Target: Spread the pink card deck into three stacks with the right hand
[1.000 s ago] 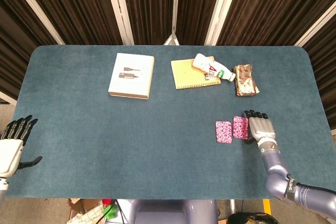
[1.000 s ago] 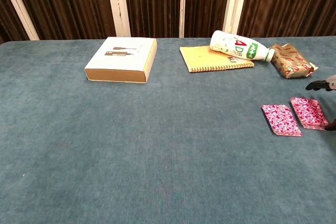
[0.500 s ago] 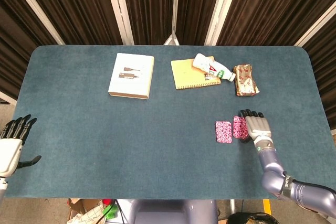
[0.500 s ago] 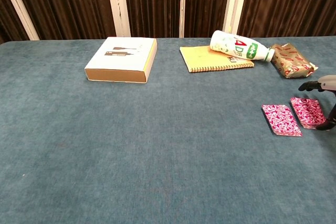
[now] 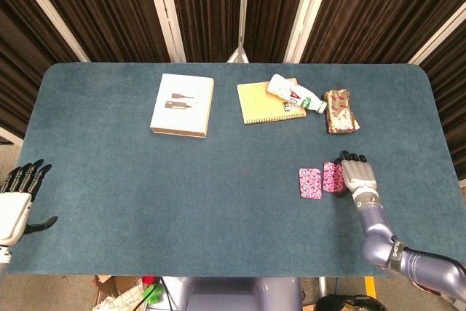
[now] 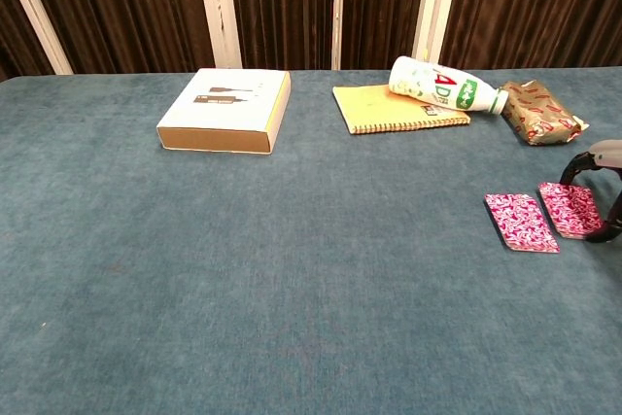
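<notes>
Progress stands at two pink stacks out of three, by my reading. I see one split-off stack (image 5: 310, 183) lying flat on the desk toward the right half, nearer the front edge than the back, and the remaining deck (image 5: 333, 177) just beside it on its right, with a narrow strip of cloth between them. My right hand (image 5: 357, 175) sits over the right side of that deck; in the chest view the fingers (image 6: 583, 160) arch down over the far end of the cards while the thumb comes in at the near end, so I judge it is closing on the deck's ends, but I cannot tell whether it already grips. My left hand (image 5: 14, 205) hangs off the front left corner, fingers straight and close together, thumb out, holding nothing.

Remaining work, as I judge it: lift part of the deck and set down a third stack, with free cloth to either side.

Other items noted along the back of the desk: a white box (image 5: 183, 104), a yellow notebook (image 5: 266, 103) with a bottle (image 5: 294, 94) lying across it, and a patterned packet (image 5: 340, 110) toward the right edge. None obstructs the cards.
</notes>
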Motion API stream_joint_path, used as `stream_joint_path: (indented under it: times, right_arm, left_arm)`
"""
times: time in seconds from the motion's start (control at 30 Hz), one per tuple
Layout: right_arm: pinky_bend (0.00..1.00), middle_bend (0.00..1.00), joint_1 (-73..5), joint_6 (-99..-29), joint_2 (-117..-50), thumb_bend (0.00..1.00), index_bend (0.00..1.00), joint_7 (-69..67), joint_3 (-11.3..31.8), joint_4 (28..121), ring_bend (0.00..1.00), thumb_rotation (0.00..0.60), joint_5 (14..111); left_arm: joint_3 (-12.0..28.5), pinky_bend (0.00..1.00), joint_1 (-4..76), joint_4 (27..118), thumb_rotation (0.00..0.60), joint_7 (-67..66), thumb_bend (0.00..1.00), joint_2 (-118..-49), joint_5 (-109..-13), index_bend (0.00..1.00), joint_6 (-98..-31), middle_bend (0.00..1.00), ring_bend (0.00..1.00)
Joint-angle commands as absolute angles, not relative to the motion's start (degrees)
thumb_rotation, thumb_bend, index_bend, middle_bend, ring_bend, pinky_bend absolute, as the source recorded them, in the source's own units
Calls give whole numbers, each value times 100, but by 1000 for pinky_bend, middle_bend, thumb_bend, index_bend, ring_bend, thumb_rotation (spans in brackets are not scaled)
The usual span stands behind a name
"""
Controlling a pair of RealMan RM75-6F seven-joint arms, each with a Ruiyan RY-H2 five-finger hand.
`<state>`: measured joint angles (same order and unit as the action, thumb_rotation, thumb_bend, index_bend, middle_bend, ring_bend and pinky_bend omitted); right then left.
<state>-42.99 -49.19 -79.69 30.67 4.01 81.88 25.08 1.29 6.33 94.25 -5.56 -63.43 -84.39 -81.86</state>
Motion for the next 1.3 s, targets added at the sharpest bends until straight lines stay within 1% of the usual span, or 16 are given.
stream_joint_path:
  times: [0.03,0.43,0.53,0.63,0.73,0.83,1.13,1.3]
  right_arm:
    - [0,57,-4280,-4931,-7967,239,400,3026,411,8187,0,600,2557]
    - [0,70,-4248,-4908,-7985,240,412,2974,381,8173,0,600,2607]
    - [0,91,-4231,-4945,-7987,248,454,2930,399,8182,0,600,2681]
    - [0,108,-4205,-4982,-7980,286,502,2866,420,8205,0,600,2801]
    - [0,119,-4166,-5049,-7915,318,530,2741,482,8295,0,600,3004]
    - [0,125,-4131,-5090,-7834,330,544,2655,522,8361,0,600,3133]
    - [0,125,-4006,-5185,-7495,330,547,2573,515,8502,0,600,3259]
    - [0,125,-3928,-5063,-7396,329,547,2540,444,8380,0,600,3158]
  left_arm:
    - [128,0,633,9430,600,-559,23,-6342,-8434,0,-8181,0,0]
    - [125,0,634,9442,600,-565,23,-6329,-8414,0,-8160,0,0]
    - [124,0,633,9446,600,-560,24,-6327,-8418,0,-8164,0,0]
    - [124,0,632,9445,600,-551,23,-6328,-8422,0,-8166,0,0]
    - [125,0,628,9444,600,-536,23,-6327,-8430,0,-8179,0,0]
    - [124,0,625,9438,600,-517,23,-6326,-8443,0,-8192,0,0]
    - [123,0,622,9436,600,-512,23,-6330,-8454,0,-8202,0,0]
    - [119,0,624,9443,600,-531,23,-6336,-8460,0,-8197,0,0]
